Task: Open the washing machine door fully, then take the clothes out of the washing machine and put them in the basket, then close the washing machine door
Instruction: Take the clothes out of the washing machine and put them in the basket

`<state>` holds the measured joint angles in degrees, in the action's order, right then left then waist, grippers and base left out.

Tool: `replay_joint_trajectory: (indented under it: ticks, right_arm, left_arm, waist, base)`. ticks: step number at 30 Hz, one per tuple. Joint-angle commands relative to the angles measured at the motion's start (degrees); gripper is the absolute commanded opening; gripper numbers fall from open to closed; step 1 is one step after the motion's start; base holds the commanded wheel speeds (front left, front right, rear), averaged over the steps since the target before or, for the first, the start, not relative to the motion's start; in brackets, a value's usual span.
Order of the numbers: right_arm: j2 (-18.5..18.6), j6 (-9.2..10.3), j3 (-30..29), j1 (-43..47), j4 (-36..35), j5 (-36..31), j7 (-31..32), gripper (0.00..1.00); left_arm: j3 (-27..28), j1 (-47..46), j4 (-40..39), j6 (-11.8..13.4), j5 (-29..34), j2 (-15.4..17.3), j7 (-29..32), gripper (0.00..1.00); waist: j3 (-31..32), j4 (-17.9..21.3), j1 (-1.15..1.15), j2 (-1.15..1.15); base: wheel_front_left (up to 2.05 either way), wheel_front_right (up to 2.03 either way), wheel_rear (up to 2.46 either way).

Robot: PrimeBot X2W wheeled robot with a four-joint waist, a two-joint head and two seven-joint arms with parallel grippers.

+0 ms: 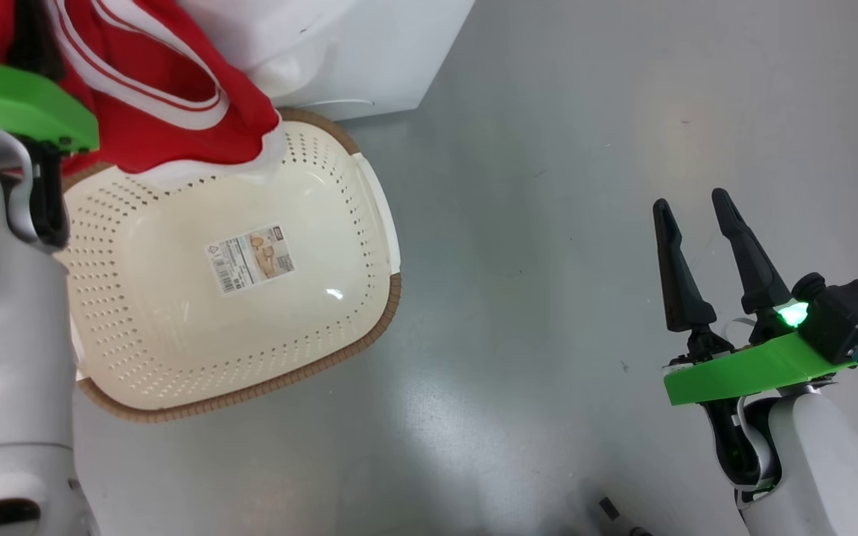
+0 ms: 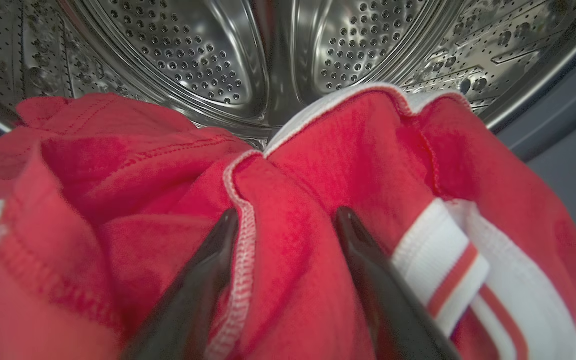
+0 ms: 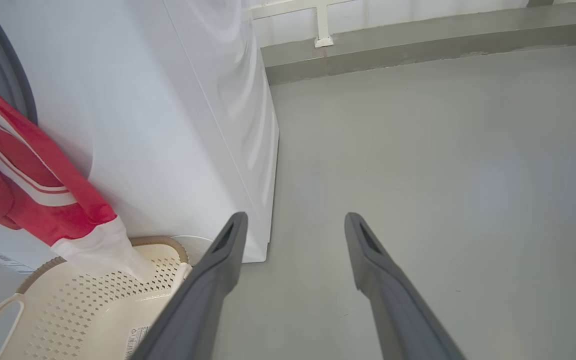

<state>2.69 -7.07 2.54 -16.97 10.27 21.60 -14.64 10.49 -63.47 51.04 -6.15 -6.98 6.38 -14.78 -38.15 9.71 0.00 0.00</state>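
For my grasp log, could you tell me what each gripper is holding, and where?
Right gripper: nothing, jaws open. Left gripper straddles a stitched fold of the clothes; it is open and not gripping.

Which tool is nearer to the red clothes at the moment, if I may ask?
Left. The left tool straddles a fold of the clothes at the drum; the right tool hovers over floor, beyond the basket.

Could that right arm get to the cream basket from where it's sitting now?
Probably yes. The right gripper hangs open over bare floor beside the basket, and nothing lies between them. The red garment drapes over the basket's far rim, away from that side.
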Motion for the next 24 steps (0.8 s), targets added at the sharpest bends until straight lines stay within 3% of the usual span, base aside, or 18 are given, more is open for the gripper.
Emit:
replay_joint_trajectory:
  ticks: [1,10,11,12,13,14,24]
  right_arm:
    - [0.19,-0.42,1.28,-0.1,-1.37,0.7,-0.36,1.0]
    - [0.19,-0.42,1.73,-0.48,-1.4,1.11,-0.36,1.0]
    - [0.19,-0.42,1.75,-0.51,-1.39,1.18,-0.36,1.0]
    - [0.19,-0.42,1.75,-0.51,-1.39,1.18,-0.36,1.0]
    - [0.19,-0.42,1.76,-0.55,-1.38,1.3,-0.36,1.0]
    - [0.19,-0.42,1.76,-0.57,-1.39,1.35,-0.36,1.0]
    - [0.19,-0.42,1.19,-0.5,-1.54,1.14,-0.36,1.0]
  left_arm:
    - [-0.01,-0.59,-0.54,-0.22,1.0,2.5,-0.22,1.0]
    - [-3.07,-4.98,5.49,1.47,4.35,3.99,-0.22,1.0]
    - [-3.37,-5.24,5.9,1.67,4.64,4.14,-0.22,0.87]
    - [-3.37,-5.24,5.9,1.67,4.64,4.14,-0.22,0.87]
    - [-3.63,-5.6,6.55,1.96,4.79,4.24,-0.22,0.17]
    - [-3.76,-5.73,6.78,2.12,4.87,4.32,-0.22,0.0]
    - [-4.19,-4.86,4.7,2.6,4.4,4.05,-0.22,0.0]
  waist:
    - [-0.2,0.15,0.0,0.0]
    - [-0.73,0.98,0.0,0.0]
    - [-0.73,1.07,0.0,0.0]
    - [-0.73,1.07,0.0,0.0]
    - [-0.72,1.24,0.0,0.0]
    - [-0.71,1.31,0.0,0.0]
    - [-0.42,0.81,0.0,0.0]
  base:
    - [0.0,0.0,0.0]
    - [0.0,0.0,0.0]
    - [0.0,0.0,0.0]
    - [0.0,0.0,0.0]
    - [0.0,0.0,0.0]
    - [0.0,0.0,0.0]
    - [0.0,0.0,0.0]
